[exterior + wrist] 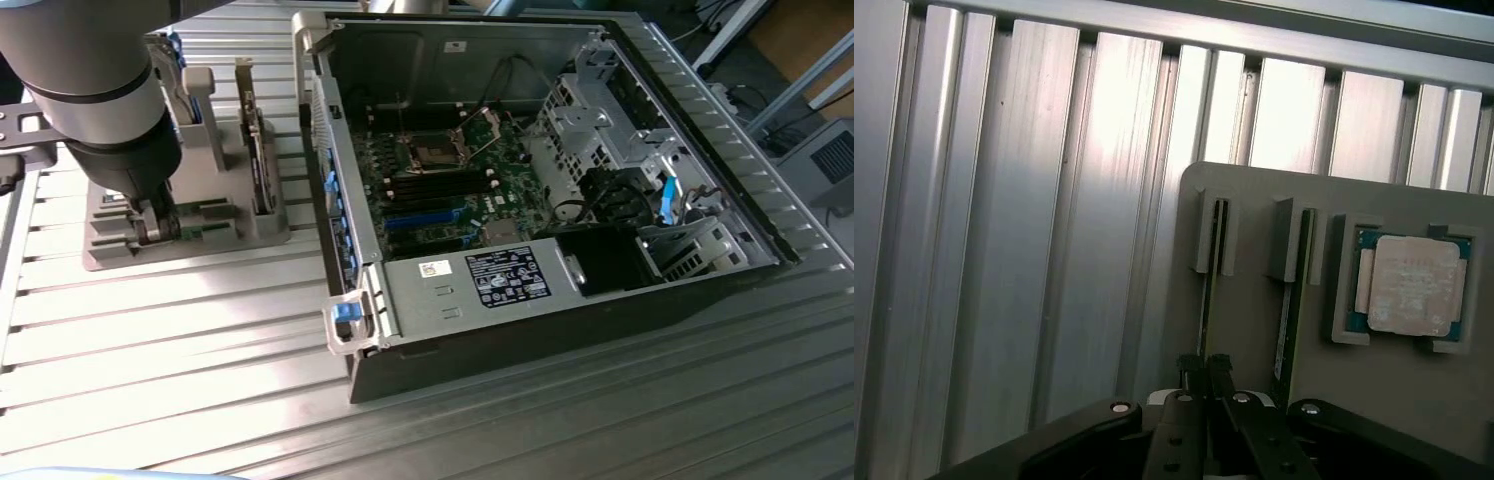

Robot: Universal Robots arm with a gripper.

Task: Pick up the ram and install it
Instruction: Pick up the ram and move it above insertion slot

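The ram [1208,285] stands on edge in a slot of the grey holder [1254,400], seen as a thin dark-green strip. My gripper [1205,368] sits right over it with both fingers pressed against its two faces, shut on the ram, which still rests in its slot. An identical stick [1287,320] stands in the neighbouring slot. In the exterior view my gripper [154,222] reaches down into the holder [187,255] at that view's left, beside the open computer case [400,310].
A square silver processor chip [1410,285] lies in a pocket of the holder beside the sticks. Taller cards [254,150] stand upright in the holder. The case's motherboard [447,165] lies exposed, with a drive cage [601,120] on the exterior view's right. Ribbed aluminium table [160,350] all around.
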